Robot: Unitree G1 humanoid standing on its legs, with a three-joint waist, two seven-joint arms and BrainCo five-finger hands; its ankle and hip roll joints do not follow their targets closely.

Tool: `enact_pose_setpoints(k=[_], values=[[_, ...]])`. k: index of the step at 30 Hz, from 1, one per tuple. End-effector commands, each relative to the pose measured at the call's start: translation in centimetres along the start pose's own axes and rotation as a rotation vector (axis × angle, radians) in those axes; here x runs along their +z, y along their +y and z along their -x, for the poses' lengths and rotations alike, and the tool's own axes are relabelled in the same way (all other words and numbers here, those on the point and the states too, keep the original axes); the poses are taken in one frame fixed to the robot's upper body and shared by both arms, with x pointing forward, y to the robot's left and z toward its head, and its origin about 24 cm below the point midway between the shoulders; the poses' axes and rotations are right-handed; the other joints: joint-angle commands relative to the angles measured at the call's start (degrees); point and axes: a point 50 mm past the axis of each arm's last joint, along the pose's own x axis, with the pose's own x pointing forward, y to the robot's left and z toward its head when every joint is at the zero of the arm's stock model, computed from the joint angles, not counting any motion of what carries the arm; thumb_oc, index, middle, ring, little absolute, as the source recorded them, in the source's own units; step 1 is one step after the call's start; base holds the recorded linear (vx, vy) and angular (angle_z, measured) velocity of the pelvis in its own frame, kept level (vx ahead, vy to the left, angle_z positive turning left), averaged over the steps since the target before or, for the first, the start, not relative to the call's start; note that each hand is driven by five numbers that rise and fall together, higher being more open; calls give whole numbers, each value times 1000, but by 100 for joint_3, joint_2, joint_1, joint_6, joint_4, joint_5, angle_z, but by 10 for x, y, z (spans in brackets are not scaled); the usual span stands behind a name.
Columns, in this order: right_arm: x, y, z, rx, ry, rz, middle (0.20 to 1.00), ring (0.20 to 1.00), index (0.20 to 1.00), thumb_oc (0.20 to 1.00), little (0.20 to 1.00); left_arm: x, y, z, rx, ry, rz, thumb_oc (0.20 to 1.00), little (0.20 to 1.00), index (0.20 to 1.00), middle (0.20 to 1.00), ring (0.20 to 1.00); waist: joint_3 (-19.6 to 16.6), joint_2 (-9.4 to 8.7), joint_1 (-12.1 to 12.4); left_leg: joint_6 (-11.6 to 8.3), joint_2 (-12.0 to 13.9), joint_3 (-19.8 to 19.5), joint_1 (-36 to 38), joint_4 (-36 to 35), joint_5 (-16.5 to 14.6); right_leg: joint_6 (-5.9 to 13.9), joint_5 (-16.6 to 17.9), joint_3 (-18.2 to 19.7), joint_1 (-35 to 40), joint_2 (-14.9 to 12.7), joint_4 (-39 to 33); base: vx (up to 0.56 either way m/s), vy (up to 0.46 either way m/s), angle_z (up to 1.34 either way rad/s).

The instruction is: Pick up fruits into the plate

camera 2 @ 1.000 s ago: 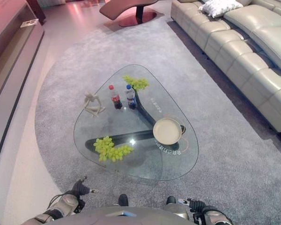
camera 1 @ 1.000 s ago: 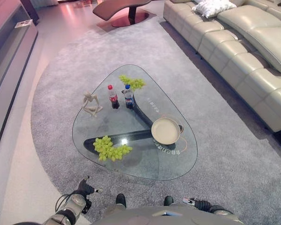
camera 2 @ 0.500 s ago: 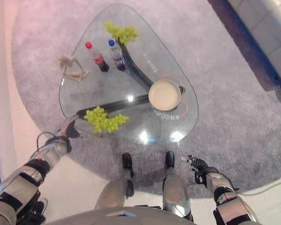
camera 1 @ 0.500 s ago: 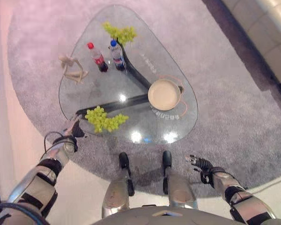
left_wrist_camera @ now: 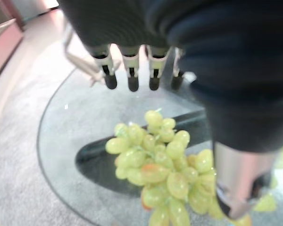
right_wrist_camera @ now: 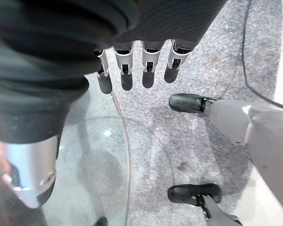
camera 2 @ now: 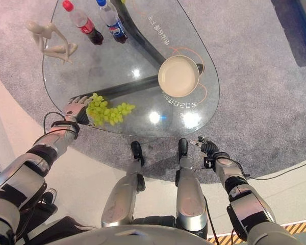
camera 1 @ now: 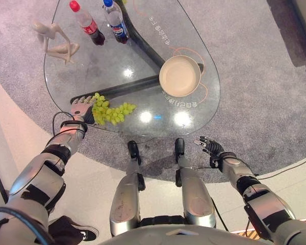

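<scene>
A bunch of green grapes (camera 1: 109, 112) lies near the front left edge of the glass table (camera 1: 194, 117). My left hand (camera 1: 80, 108) hovers open at the bunch's left end, fingers (left_wrist_camera: 129, 70) straight above the grapes (left_wrist_camera: 165, 169), thumb beside them. A round cream plate (camera 1: 179, 76) sits empty to the right of the middle. My right hand (camera 1: 210, 146) hangs open below the table's front right edge, over the carpet.
Two drink bottles, one red-capped (camera 1: 85, 23) and one blue-capped (camera 1: 113, 21), stand at the far side. A pale figurine (camera 1: 56, 41) sits at the far left. The table's dark base (camera 1: 137, 46) shows through the glass. Grey carpet (camera 1: 265, 76) surrounds the table.
The camera has come closer and tilted down. My left hand has moved from beside the table edge to the grapes. The right hand stays low.
</scene>
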Motion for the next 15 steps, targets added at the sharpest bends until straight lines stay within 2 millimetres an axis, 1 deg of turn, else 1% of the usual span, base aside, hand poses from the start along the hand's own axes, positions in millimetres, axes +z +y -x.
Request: enact_pose_setpoints(k=[1, 5, 7, 9, 10, 11, 15], values=[[1, 0, 0, -29, -7, -45, 1000, 1000, 1000, 1000, 1000, -14, 17, -7, 31, 59, -79, 1000, 1000, 1000, 1000, 1000, -24, -83, -75, 215, -395, 61, -548, 894, -665, -257, -346, 94, -812, 285, 973, -43, 26, -7], [12, 7, -3, -25, -46, -74, 1000, 1000, 1000, 1000, 1000, -7, 21, -11, 45, 71, -108, 1000, 1000, 1000, 1000, 1000, -24, -117, -120, 194, -384, 97, -859, 974, -632, -277, -327, 134, -1139, 334, 1066, -41, 22, -6], [16, 7, -4, -25, -61, -86, 1000, 1000, 1000, 1000, 1000, -6, 22, -12, 47, 77, -109, 1000, 1000, 1000, 1000, 1000, -24, -128, -133, 189, -385, 105, -946, 1006, -626, -279, -319, 143, -1226, 345, 1091, -28, 11, -3], [20, 14, -5, -19, -86, -104, 1000, 1000, 1000, 1000, 1000, -3, 23, -13, 54, 88, -117, 1000, 1000, 1000, 1000, 1000, -24, -130, -157, 177, -379, 103, -1124, 1084, -618, -283, -315, 169, -1411, 384, 1185, -54, 40, -2], [18, 13, -4, -14, -99, -104, 1000, 1000, 1000, 1000, 1000, -3, 24, -14, 59, 100, -114, 1000, 1000, 1000, 1000, 1000, -24, -135, -177, 171, -376, 120, -1210, 1124, -614, -273, -300, 184, -1504, 399, 1227, -72, 66, -4], [11, 8, 1, 2, -121, -103, 1000, 1000, 1000, 1000, 1000, -7, 27, -14, 54, 121, -113, 1000, 1000, 1000, 1000, 1000, -24, -158, -258, 176, -360, 149, -1331, 1188, -625, -258, -283, 258, -1660, 443, 1301, -47, 45, -5], [4, 4, 10, 39, -158, -125, 1000, 1000, 1000, 1000, 1000, -16, 32, -15, 30, 151, -136, 1000, 1000, 1000, 1000, 1000, -24, -264, -392, 169, -354, 199, -1526, 1261, -678, -234, -295, 343, -1885, 492, 1355, -15, 20, -10]])
